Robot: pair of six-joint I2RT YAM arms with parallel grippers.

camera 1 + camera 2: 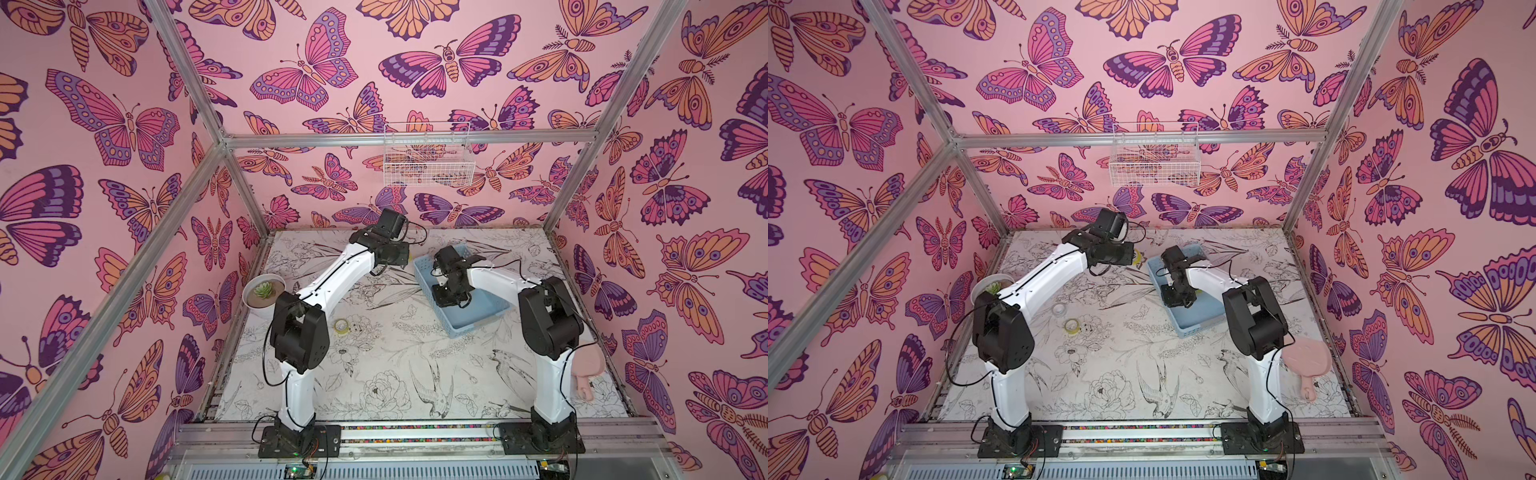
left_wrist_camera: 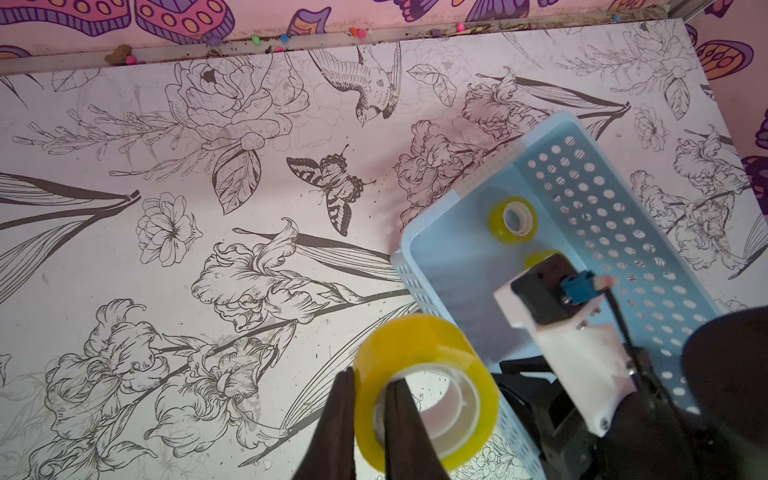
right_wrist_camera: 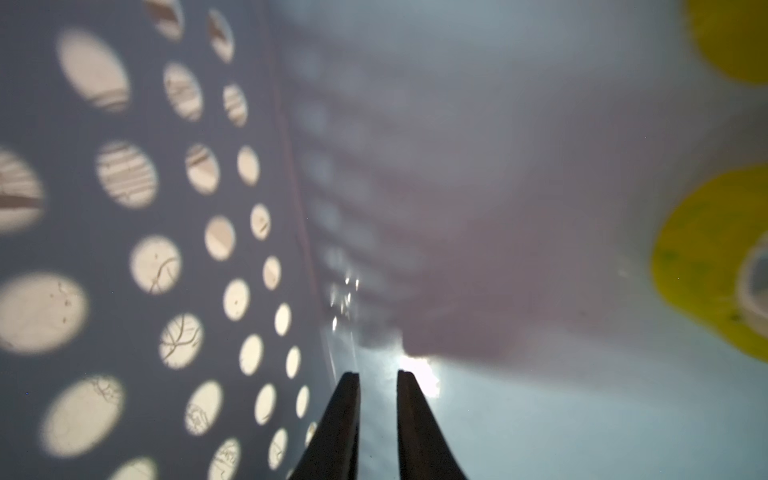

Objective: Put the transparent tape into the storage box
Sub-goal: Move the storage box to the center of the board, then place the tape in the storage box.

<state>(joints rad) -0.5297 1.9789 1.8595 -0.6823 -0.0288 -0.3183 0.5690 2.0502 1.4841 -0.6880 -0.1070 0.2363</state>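
Two robot arms reach over the worktop point(image 1: 374, 374), which has flowers and birds drawn on it. The left gripper point(image 2: 371, 380) pinches a big yellow tape roll point(image 2: 428, 345). One finger point(image 2: 405, 428) is inside the hole and the other is outside, so the roll's wall is squeezed between them. This roll hangs over the worktop, just beside a long wall of the storage box point(image 1: 478, 323), and it is not inside the box. The storage box is light blue with round holes in its walls. It sits slanted toward the far edge of the worktop, right of the middle. The right gripper point(image 3: 378, 374) is down inside the box, close to a wall with holes. Its fingers are a little apart and nothing is between them. A small yellow tape roll point(image 2: 513, 220) lies on the box floor, and a second small roll point(image 2: 540, 257) peeks out beside it, mostly hidden. In a top view, a pale tape roll point(image 1: 1060, 309) and a yellowish tape roll point(image 1: 1072, 325) lie on the worktop near the left arm's elbow. A white plant pot point(image 1: 264, 293) stands at the left edge. A pink flat thing point(image 1: 1308, 357) lies near the right edge. A white wire basket point(image 1: 428, 160) hangs on the back wall.
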